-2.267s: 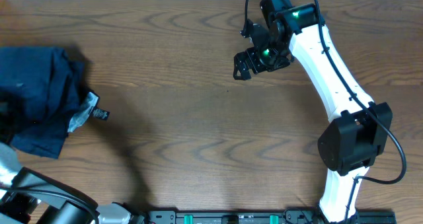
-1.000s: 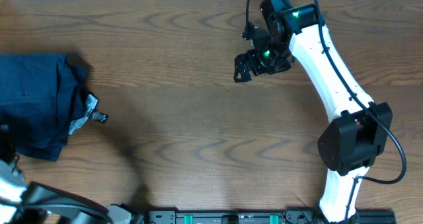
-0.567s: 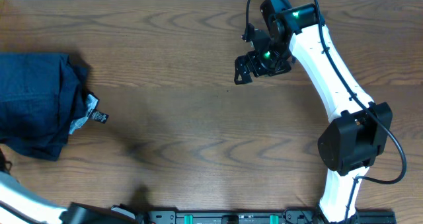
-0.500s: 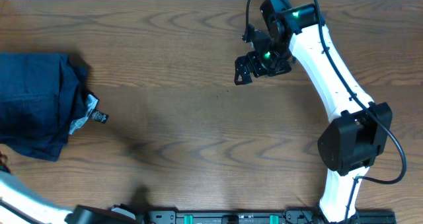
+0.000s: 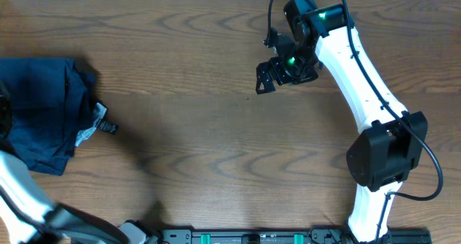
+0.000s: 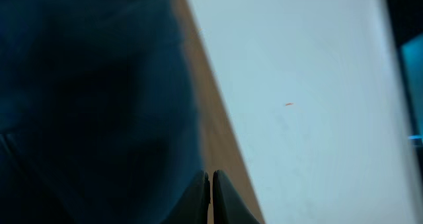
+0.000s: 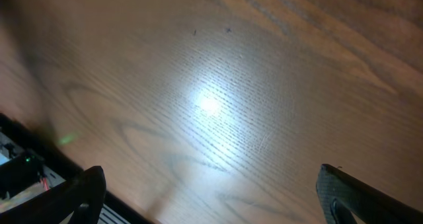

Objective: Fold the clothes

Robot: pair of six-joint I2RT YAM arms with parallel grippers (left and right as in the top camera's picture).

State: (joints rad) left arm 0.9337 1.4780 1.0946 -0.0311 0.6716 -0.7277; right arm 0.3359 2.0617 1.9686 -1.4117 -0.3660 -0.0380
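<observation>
The clothes (image 5: 39,107) are a rumpled dark navy pile at the table's far left edge, with small white and black tags (image 5: 99,122) sticking out on the right side. In the left wrist view the navy fabric (image 6: 92,105) fills the left half. My left gripper (image 6: 211,184) is shut, its tips right beside the fabric's edge; I see nothing between the fingers. In the overhead view only its white arm (image 5: 18,183) shows at the left edge. My right gripper (image 5: 277,70) is open and empty over bare wood at the back right, far from the clothes; its fingers spread wide in the right wrist view (image 7: 211,197).
The brown wooden table (image 5: 216,143) stretches between the pile and the right arm. A white wall (image 6: 317,85) runs along the table's far edge. A black rail (image 5: 274,237) lies along the front edge.
The pile has shifted slightly and flattened at the left edge. My left arm has swung up along the left edge toward the pile. The right arm has barely moved.
</observation>
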